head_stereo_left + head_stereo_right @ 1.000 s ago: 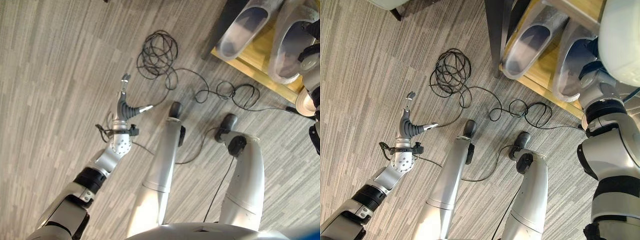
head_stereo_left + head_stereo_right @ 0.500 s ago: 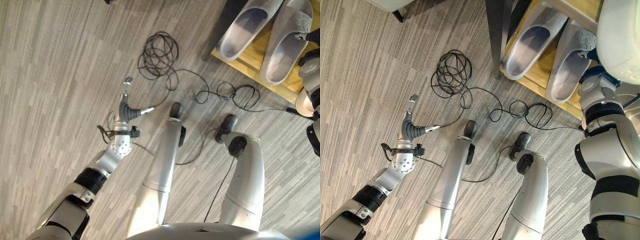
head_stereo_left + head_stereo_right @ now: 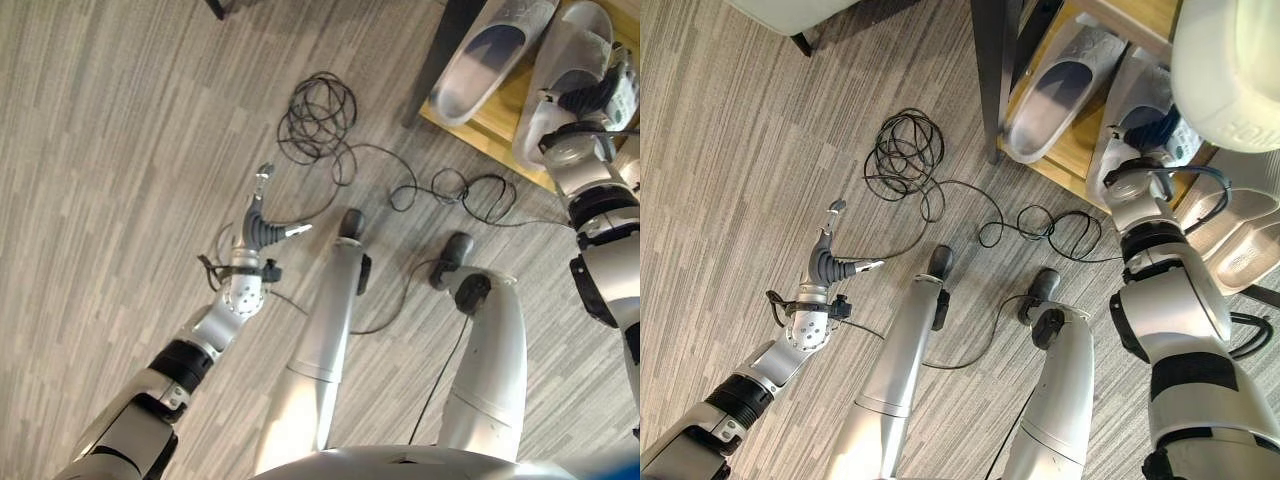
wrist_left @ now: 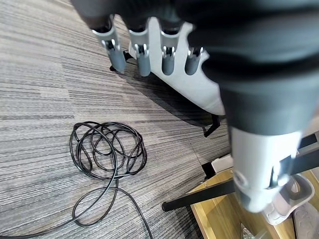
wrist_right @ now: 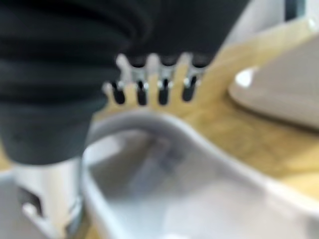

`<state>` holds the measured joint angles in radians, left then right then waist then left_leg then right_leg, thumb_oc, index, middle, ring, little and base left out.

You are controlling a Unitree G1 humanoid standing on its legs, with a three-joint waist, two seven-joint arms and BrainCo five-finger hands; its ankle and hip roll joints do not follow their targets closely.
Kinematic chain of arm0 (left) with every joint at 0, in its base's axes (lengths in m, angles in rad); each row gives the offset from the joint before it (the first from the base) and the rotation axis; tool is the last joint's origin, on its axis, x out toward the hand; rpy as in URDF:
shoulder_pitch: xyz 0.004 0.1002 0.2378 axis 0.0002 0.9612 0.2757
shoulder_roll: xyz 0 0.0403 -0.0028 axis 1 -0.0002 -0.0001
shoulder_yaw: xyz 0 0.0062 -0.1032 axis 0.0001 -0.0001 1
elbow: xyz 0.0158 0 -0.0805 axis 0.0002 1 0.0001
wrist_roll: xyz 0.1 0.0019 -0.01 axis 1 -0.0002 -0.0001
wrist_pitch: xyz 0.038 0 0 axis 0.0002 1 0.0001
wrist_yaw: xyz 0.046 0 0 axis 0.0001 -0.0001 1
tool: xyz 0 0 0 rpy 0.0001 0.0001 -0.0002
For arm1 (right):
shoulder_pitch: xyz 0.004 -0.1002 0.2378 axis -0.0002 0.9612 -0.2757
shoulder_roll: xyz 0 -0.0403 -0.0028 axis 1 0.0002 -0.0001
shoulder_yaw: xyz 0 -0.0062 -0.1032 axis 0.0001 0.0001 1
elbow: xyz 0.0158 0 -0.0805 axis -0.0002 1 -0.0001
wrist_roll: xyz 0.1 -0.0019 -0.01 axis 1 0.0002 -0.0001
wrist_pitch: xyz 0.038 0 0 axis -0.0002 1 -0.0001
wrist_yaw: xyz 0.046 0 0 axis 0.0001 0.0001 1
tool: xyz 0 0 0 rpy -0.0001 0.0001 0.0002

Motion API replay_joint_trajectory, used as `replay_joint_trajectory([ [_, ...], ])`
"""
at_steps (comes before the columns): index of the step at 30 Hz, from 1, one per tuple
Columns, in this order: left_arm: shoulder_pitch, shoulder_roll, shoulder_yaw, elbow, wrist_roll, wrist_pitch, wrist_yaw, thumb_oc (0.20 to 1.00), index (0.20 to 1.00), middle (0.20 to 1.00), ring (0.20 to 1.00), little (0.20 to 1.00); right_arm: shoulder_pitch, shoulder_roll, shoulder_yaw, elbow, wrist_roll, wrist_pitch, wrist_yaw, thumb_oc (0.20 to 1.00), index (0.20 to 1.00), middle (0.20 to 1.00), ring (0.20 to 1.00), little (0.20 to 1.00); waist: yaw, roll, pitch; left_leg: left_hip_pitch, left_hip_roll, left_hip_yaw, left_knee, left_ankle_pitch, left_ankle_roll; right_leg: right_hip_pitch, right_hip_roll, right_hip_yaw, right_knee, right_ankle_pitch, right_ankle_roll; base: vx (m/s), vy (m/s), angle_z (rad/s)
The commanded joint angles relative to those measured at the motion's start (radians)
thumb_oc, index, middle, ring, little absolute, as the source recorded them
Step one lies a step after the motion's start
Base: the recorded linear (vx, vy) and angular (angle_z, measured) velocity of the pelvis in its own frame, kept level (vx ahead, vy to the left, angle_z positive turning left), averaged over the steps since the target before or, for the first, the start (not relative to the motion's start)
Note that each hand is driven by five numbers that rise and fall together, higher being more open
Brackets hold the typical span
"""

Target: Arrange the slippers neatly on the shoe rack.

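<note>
the left hand [image 3: 258,222] hangs over the grey striped floor [image 3: 110,150] at about 9 o'clock in the left eye view, well apart from the slippers; in its own wrist view its fingers [image 4: 142,57] point out nearly straight and relaxed with nothing between them and the thumb [image 4: 259,164]. past the hand, toward 12 o'clock, a coil of black cable [image 3: 318,112] lies on the floor. further out, at about 1 to 2 o'clock, the low wooden shoe rack [image 3: 1080,140] stands behind a dark post [image 3: 992,60], and two pale grey slippers lie side by side on its bottom shelf, openings up: the left slipper [image 3: 490,60] nearest the post, and the right slipper [image 3: 565,85] just beside it. the right hand [image 3: 595,95] is over the right slipper; in its wrist view the fingers [image 5: 149,89] stand in a slightly bent row above the slipper's hollow and the thumb [image 5: 47,199] shows at the slipper's rim, but i cannot tell whether the hand grips the slipper or has let go. another pale slipper [image 3: 1240,240] shows at about 3 o'clock in the right eye view
</note>
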<state>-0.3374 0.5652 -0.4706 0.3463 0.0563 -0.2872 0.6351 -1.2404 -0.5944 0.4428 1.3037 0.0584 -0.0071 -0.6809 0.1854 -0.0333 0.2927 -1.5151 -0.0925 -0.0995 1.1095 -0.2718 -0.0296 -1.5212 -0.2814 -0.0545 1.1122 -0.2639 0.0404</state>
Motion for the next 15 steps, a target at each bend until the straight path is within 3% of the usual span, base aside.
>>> replay_joint_trajectory([
  [1, 0.038, 0.018, 0.024, -0.004, -0.008, -0.020, 0.006, 1.000, 1.000, 1.000, 1.000, 1.000, 0.052, -0.015, -0.012, -0.014, 0.065, -0.040, -0.027, 1.000, 1.000, 1.000, 1.000, 1.000, -0.008, 0.040, -0.015, -0.004, 0.011, -0.029, -0.188, 0.088, -0.023, 0.074, 0.010, -0.003, -0.058, -0.062, 0.037, 0.00, 0.000, 0.00],
  [15, 0.035, 0.019, 0.005, 0.002, 0.020, -0.001, 0.023, 1.000, 1.000, 1.000, 1.000, 1.000, 0.099, 0.098, -0.093, -0.028, 0.227, -0.100, -0.035, 1.000, 1.000, 1.000, 1.000, 1.000, -0.009, 0.047, -0.026, -0.008, 0.016, -0.027, -0.180, 0.081, -0.018, 0.071, 0.018, 0.006, -0.054, -0.066, 0.032, 0.00, 0.000, 0.00],
])
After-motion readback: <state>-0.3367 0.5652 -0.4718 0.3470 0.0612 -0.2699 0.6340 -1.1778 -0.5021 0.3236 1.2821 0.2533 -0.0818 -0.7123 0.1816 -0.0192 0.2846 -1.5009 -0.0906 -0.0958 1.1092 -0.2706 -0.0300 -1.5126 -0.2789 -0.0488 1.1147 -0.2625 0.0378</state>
